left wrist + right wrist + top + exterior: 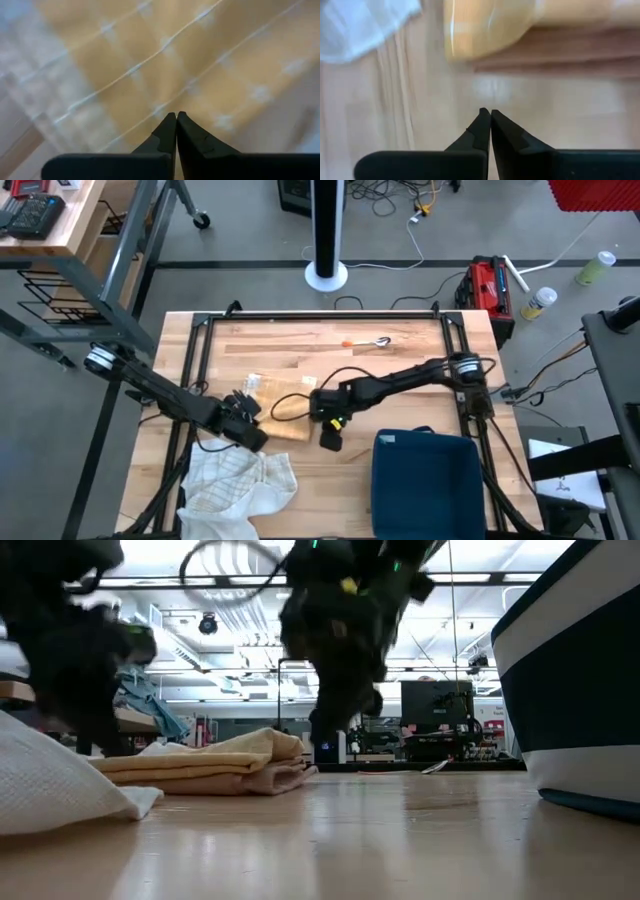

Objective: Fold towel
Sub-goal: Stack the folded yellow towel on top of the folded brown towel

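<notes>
From above, the folded yellow towel (280, 412) lies in the middle of the wooden table (300, 345), with the left gripper (243, 413) at its left edge and the right gripper (331, 435) just beside its right end; a white cloth (240, 485) lies near the front edge and a blue bin (428, 485) stands to the right. From table height, the towel (215, 768) lies flat in folded layers beside the white cloth (50, 785). In the left wrist view the jaws are together over the yellow towel (165, 55), and in the right wrist view the jaws are also together, over bare wood near the towel's corner (485, 27).

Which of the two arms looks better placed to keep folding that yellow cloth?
Left, probably. The left gripper hangs shut right over the folded yellow towel; the right gripper, also shut, sits beside it over bare wood.
</notes>
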Motion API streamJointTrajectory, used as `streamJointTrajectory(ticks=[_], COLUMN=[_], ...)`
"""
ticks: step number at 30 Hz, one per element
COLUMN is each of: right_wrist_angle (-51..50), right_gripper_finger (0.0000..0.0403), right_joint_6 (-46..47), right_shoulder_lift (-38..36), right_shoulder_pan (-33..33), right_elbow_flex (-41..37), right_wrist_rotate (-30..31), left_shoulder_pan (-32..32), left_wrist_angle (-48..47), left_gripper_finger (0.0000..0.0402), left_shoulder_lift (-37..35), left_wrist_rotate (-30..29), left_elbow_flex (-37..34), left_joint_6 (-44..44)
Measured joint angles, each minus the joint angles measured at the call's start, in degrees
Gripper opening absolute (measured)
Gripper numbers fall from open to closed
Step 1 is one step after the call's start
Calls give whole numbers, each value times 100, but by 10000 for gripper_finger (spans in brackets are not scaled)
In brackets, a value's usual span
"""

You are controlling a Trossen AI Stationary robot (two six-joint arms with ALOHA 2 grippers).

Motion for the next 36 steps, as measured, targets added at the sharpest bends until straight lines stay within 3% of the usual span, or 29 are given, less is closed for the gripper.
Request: streamJointTrajectory(ticks=[6,9,13,19,24,30,36], right_wrist_angle=[108,404,778,1319,944,637,633], right_gripper_finger=[6,2,1,0,0,0,0], right_joint_6=[578,636,626,550,660,700,735], right_shoulder_lift=[-510,-572,-296,348,600,427,17], right_shoulder_pan=[143,142,126,92,-54,-106,-34], right_elbow_flex=[2,24,15,13,14,15,15], right_wrist_rotate=[1694,2036,2203,2207,2193,2174,2574], left_shoulder_pan=[-94,-24,308,605,619,627,579], left_wrist_angle=[350,377,382,574,411,-283,-241], left_gripper_finger=[3,1,2,2,1,1,4], left_shoulder_lift=[-239,-132,117,560,774,704,450], left_wrist_rotate=[-909,-1672,-2239,-2163,-1777,-1537,-1247], left_elbow_flex=[163,146,-31,-286,-411,-504,-298], left_joint_6=[355,650,875,701,286,-466,-407])
